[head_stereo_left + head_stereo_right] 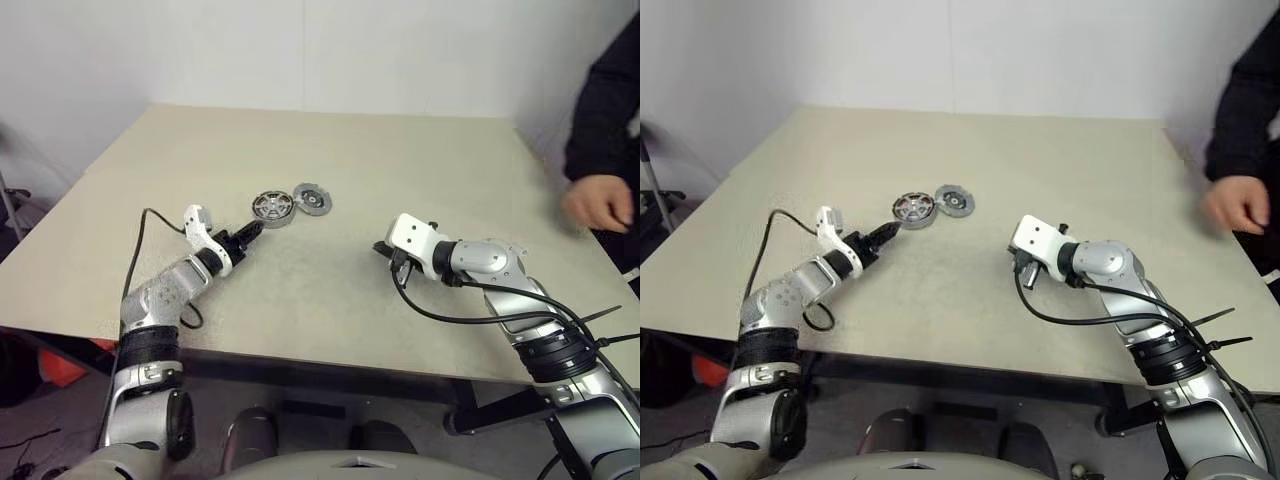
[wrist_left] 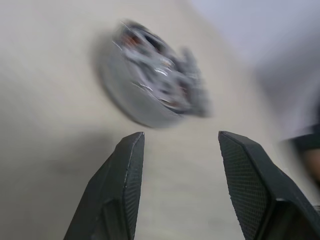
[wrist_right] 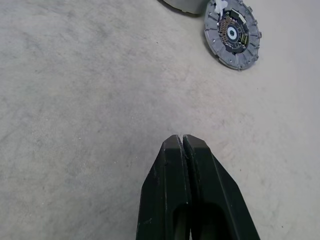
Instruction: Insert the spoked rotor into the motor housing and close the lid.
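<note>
The motor housing (image 1: 272, 207), a short silver ring with copper-coloured windings, lies on the table left of centre. Touching or nearly touching its right side lies the lid, a grey notched disc with a pale hub, also seen flat in the right wrist view (image 3: 232, 34). My left gripper (image 1: 254, 230) points at the housing from just short of it, open and empty; the housing (image 2: 145, 80) shows blurred beyond its fingers (image 2: 125, 170). My right gripper (image 3: 182, 138) is shut on nothing, low over bare table to the right of the lid. The spoked rotor is in the housing.
A person's hand (image 1: 598, 203) in a dark sleeve rests over the table's right edge. The beige table (image 1: 330, 300) has bare surface between my two arms. Black cables trail from both wrists; the table's front edge lies close below them.
</note>
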Tool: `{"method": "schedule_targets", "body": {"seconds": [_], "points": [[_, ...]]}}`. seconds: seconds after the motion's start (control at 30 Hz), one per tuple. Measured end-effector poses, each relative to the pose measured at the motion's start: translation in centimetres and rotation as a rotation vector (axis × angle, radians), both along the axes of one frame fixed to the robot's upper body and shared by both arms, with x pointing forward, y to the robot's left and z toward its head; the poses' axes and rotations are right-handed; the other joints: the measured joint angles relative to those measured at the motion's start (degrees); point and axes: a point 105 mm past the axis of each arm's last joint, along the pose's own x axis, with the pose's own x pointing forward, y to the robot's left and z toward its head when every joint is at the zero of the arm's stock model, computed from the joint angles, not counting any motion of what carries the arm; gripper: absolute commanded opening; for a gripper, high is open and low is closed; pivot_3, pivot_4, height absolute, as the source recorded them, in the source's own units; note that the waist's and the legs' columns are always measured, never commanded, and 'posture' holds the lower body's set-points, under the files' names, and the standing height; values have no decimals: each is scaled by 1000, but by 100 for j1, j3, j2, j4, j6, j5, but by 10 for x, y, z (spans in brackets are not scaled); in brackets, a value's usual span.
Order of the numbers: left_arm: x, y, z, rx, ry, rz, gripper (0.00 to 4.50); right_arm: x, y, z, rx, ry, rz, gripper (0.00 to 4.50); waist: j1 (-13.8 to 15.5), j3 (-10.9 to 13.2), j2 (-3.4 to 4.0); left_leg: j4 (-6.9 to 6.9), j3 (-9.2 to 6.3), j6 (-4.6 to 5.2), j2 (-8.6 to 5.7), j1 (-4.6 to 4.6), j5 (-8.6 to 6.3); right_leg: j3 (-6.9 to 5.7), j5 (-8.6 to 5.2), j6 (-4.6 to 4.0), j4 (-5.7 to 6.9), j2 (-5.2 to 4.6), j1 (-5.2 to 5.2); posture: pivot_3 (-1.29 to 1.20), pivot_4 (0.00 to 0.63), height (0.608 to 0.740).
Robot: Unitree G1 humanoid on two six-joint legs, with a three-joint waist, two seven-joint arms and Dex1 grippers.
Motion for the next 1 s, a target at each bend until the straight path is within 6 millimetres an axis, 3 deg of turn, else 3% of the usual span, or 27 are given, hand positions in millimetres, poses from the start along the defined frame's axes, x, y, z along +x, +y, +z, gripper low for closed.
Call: {"method": "schedule_targets", "body": {"seconds": [0.07, 0.17, 0.27, 0.4, 0.63, 1.0], "points": [[10, 6, 21, 226, -149, -29, 2490, 0, 0, 0, -2, -1, -1, 0, 9, 4, -6, 0, -7, -3, 2, -9, 2, -3, 0, 0, 0, 3, -5, 0, 0, 740], [26, -1, 62, 580, -404, -190, 2490, 0, 1, 0, -1, -4, 2, 0, 37, 4, -6, 3, -9, -4, -4, -11, 3, -3, 0, 1, 0, 1, -2, 0, 0, 740], [39, -17, 79, 868, -550, -380, 2490, 1, 5, 0, 3, -12, 9, 0, 30, 3, -5, 5, -6, -16, -9, -4, 9, 1, 1, 2, 2, -4, 3, 0, 0, 740], [48, -30, 60, 1151, -577, -602, 2490, 2, 9, 0, 15, -19, 6, 0, 18, 3, -5, 3, -7, -26, -7, -7, 15, 0, 2, 3, 8, -3, -8, 0, 0, 740], [47, -21, 19, 1472, -475, -833, 2490, -6, -5, -4, 8, -18, -54, 0, 26, 4, -6, 0, -9, -27, -6, -19, 15, -3, 13, 21, 10, -2, -19, 0, 0, 740], [58, -37, 22, 1627, -518, -847, 2490, -8, -6, 0, 18, -34, -71, 0, 103, 5, -8, 12, -9, -29, -5, -6, 17, -3, 3, 0, 24, -6, -6, 0, 0, 740]]}}
